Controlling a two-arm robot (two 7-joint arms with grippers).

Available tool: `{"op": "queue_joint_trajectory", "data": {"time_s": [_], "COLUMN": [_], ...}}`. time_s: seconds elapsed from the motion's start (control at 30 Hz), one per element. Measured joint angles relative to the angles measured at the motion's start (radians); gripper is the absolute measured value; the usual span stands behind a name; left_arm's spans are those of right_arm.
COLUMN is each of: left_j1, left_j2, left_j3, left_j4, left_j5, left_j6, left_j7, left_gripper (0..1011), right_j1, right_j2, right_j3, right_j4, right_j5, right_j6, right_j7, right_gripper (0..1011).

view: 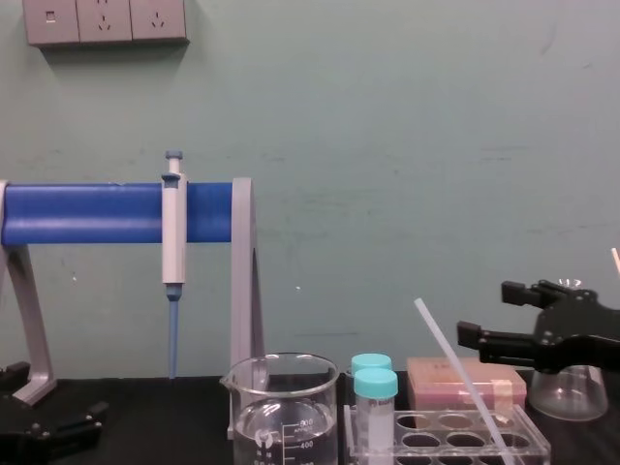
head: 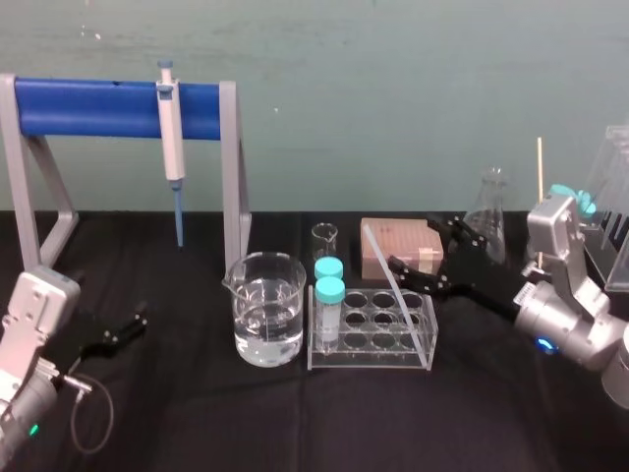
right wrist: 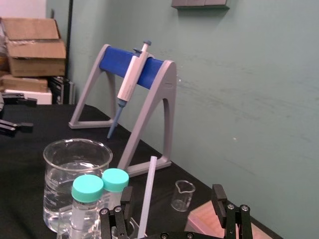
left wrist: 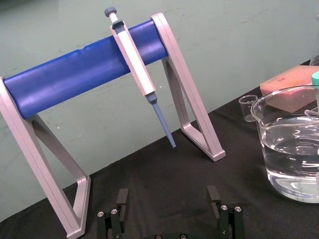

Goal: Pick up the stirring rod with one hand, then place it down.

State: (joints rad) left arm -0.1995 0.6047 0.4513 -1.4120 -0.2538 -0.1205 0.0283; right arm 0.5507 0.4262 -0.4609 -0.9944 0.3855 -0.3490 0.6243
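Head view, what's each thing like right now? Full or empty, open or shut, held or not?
stirring rod: leaning in the tube rack, not held.
right tool: open, close to the rod.
left tool: open, low on the left side.
beaker: partly full of clear liquid.
two tubes: capped, upright in the rack.
pipette: hanging on the blue stand.
small beaker: empty, upright.

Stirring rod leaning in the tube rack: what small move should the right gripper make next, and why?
Probably ease the right gripper toward the stirring rod until it sits between the open jaws: in the chest view its tips lie short of the rod leaning in the tube rack. Left gripper is parked at left.
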Motion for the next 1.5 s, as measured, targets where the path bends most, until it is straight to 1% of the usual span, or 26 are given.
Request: {"op": "queue_joint_trajectory", "data": {"time_s": [0.13,0.27,0.37,0.47,0.57,0.6,0.73,1.03,1.23,1.5], "left_j1": [0.0,0.0,0.0,0.0,0.0,0.0,0.0,0.0,0.0,0.0], "left_j2": [0.0,0.0,0.0,0.0,0.0,0.0,0.0,0.0,0.0,0.0], "left_j3": [0.0,0.0,0.0,0.0,0.0,0.0,0.0,0.0,0.0,0.0], "left_j4": [0.0,0.0,0.0,0.0,0.0,0.0,0.0,0.0,0.0,0.0], "left_j5": [0.0,0.0,0.0,0.0,0.0,0.0,0.0,0.0,0.0,0.0], "left_j6": [0.0,0.0,0.0,0.0,0.0,0.0,0.0,0.0,0.0,0.0], "left_j7": [0.0,0.0,0.0,0.0,0.0,0.0,0.0,0.0,0.0,0.0], "left_gripper": [1000,1000,1000,1000,1000,1000,1000,1000,1000,1000], "right_j1": [0.043,0.075,0.093,0.12,0.14,0.14,0.169,0.228,0.248,0.252], "right_j2": [-0.034,-0.06,-0.077,-0.101,-0.118,-0.118,-0.141,-0.182,-0.196,-0.199], "right_j3": [0.002,0.008,0.012,0.018,0.021,0.021,0.023,0.029,0.039,0.044], "right_j4": [0.074,0.137,0.173,0.229,0.271,0.271,0.334,0.459,0.51,0.519], "right_j5": [0.023,0.047,0.061,0.078,0.088,0.088,0.095,0.097,0.088,0.079], "right_j6": [-0.001,0.001,0.007,0.018,0.026,0.026,0.029,0.032,0.033,0.034], "right_j7": [0.066,0.125,0.16,0.209,0.243,0.243,0.284,0.341,0.36,0.364], "right_gripper": [1000,1000,1000,1000,1000,1000,1000,1000,1000,1000]}}
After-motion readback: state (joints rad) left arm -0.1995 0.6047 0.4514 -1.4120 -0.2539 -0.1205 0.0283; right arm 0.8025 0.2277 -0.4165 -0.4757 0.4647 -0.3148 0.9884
